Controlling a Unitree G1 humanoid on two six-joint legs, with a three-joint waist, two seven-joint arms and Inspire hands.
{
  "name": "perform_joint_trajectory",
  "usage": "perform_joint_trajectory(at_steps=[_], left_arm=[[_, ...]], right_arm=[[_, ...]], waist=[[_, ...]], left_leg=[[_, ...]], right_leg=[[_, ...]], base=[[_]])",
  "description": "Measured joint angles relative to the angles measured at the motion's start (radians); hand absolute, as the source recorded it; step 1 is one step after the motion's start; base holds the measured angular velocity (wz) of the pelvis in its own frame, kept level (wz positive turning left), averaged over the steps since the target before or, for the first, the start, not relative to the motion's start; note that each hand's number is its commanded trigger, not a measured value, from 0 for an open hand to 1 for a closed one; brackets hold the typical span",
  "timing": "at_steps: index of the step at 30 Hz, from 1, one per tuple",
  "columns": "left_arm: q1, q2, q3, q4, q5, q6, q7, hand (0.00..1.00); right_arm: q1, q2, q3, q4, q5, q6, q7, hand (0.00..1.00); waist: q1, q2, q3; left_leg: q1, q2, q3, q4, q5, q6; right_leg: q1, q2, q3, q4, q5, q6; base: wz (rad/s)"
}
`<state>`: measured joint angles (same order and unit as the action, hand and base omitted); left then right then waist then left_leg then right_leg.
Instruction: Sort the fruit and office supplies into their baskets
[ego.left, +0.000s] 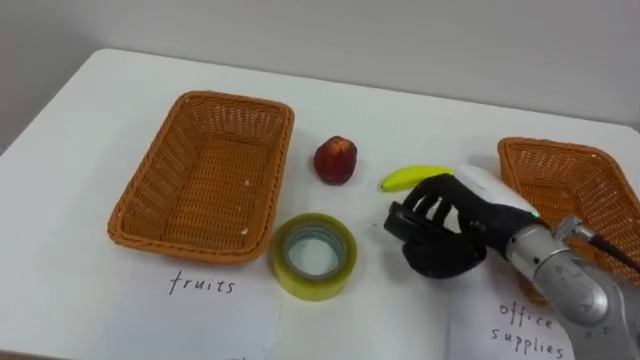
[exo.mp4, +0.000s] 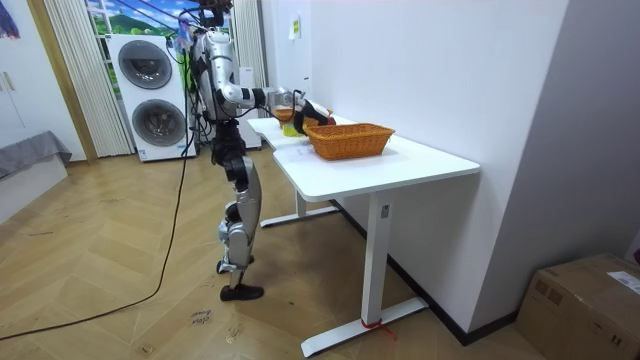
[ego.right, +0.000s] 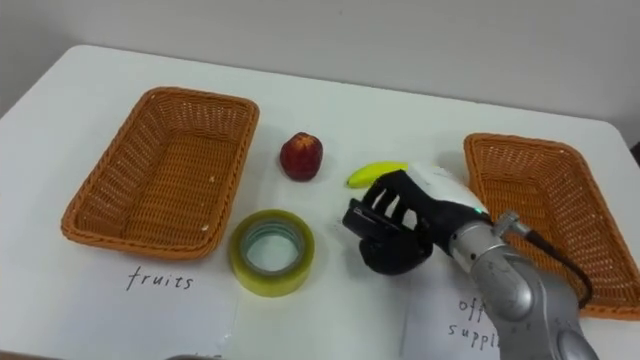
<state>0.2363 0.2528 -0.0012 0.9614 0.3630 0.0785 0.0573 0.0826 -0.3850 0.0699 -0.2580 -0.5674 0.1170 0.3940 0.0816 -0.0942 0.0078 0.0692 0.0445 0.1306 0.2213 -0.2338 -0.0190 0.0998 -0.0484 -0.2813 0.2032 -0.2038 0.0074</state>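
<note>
Log these as seen.

- Left basket and right basket: woven wicker with a rough ribbed weave, matt orange-brown.
- Table top: smooth white board, matt with a faint sheen.
- Tape roll: yellowish translucent plastic film, glossy, with light glinting on its upper rim.
- Red fruit: smooth skin with a slight shine.
- Banana: smooth yellow peel, satin.
- Right hand: matt black plastic fingers and a hard white shell on the back. You will see brushed silvery metal on its wrist casing.
- Paper sheets: plain white paper, matt, written on in dark ink.
- Floor: wood herringbone, satin finish.
</note>
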Motion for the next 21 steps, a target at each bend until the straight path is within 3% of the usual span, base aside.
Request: perform_joint_trajectory(at_steps=[7,13,21], left_arm=[[0.001,-0.002,0.002,0.029,-0.003,-0.022,-0.005,0.0],[0.019,-0.01,0.0,0.049,-0.021,-0.024,-0.005,0.0],[0.03,-0.012,0.036,0.051,-0.021,-0.024,0.005,0.0]], right_arm=[[-0.021,0.0,-0.063,-0.02,0.019,-0.074,-0.078,1.0],[-0.021,0.0,-0.078,-0.032,0.076,-0.097,-0.158,1.0],[-0.035,0.0,-0.138,-0.058,0.099,-0.119,-0.294,1.0]], waist=[[-0.008,0.001,0.0025],[-0.029,0.002,0.0024],[-0.029,-0.002,0.0004]], left_leg=[[0.013,0.002,0.003,0.0,-0.001,0.001],[0.013,0.002,0.001,0.001,-0.002,0.001],[0.028,0.002,0.002,-0.002,-0.001,0.001]], right_leg=[[0.016,0.0,0.002,0.003,0.0,0.0],[0.017,0.0,0.001,0.003,0.0,0.0],[0.024,0.001,0.003,0.002,0.0,0.0]], base=[[-0.01],[0.01],[0.0]])
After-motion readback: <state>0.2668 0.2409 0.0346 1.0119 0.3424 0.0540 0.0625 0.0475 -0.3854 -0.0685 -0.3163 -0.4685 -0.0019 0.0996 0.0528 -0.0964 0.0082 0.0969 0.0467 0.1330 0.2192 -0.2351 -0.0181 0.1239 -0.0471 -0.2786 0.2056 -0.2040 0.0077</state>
